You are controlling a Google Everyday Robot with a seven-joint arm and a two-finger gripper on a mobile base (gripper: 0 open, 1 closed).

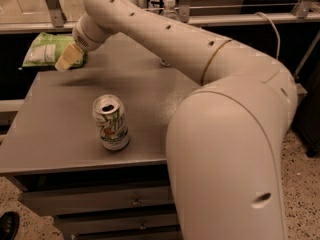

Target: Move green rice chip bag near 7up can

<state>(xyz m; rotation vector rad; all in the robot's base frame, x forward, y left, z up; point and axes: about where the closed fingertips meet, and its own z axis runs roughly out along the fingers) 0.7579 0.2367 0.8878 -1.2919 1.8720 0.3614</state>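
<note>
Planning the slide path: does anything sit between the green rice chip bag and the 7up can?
Nothing visible does. Bare tabletop runs from the green rice chip bag, where the gripper is at its edge, to the 7up can. The bottle stands off that line.

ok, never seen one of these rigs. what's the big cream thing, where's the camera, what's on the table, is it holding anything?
The big cream shape is the robot's single arm, its elbow close to the lens. There is one camera view, looking down on the grey table; its mounting is not on record. The arm ends in a gripper at the far left corner, right at the green rice chip bag. It is open and not gripping the bag. The 7up can stands upright near the front, apart from the bag. A bottle's white cap shows behind the arm.
</note>
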